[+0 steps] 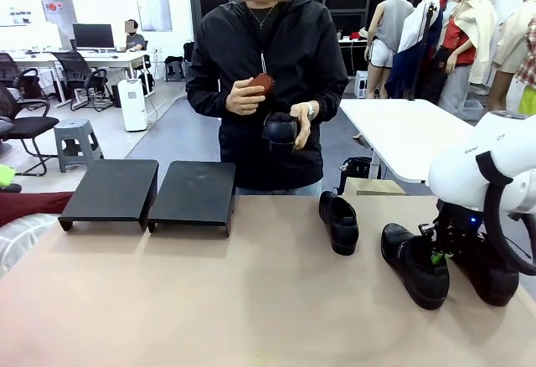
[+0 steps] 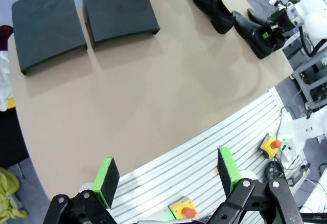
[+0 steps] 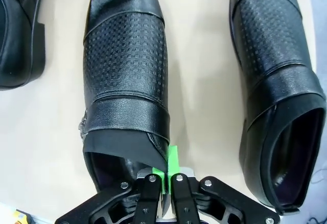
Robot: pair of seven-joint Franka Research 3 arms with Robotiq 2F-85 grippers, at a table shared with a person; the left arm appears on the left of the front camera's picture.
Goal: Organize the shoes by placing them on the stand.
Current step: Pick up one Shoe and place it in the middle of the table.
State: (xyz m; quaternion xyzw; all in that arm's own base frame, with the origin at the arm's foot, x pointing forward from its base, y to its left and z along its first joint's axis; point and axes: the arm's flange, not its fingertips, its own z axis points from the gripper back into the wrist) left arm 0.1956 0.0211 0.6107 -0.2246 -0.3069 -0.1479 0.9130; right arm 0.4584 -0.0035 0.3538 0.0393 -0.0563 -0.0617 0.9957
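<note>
Since the right claw point(image 3: 169, 172) is pinched nearly flat on the thin side wall of a shoe point(image 3: 125, 65) at its opening, one pad inside and one outside as far as I can tell, the grip sits on the softest part. The leather is glossy and likely slick. The collar will bend, and the sole and heel carry most of the weight, so the toe should sag when it lifts. A hold nearer the heel, where the wall is stiffer, would probably swing less. The shoe looks light enough for one claw and not fragile, though the pads could crease or mark the shine. It lies on the table point(image 1: 251, 300) well to the right of the stand point(image 1: 194, 193), with a second shoe point(image 1: 339, 220) between it and the stand and a third shoe point(image 1: 486, 279) farther from the stand. The stand carries nothing yet. A person beyond the stand's right end holds the fourth shoe point(image 1: 280, 128) in one hand point(image 1: 303, 124). The left claw point(image 2: 166, 175) hangs wide and holds nothing, nearer the robot than the stand.
</note>
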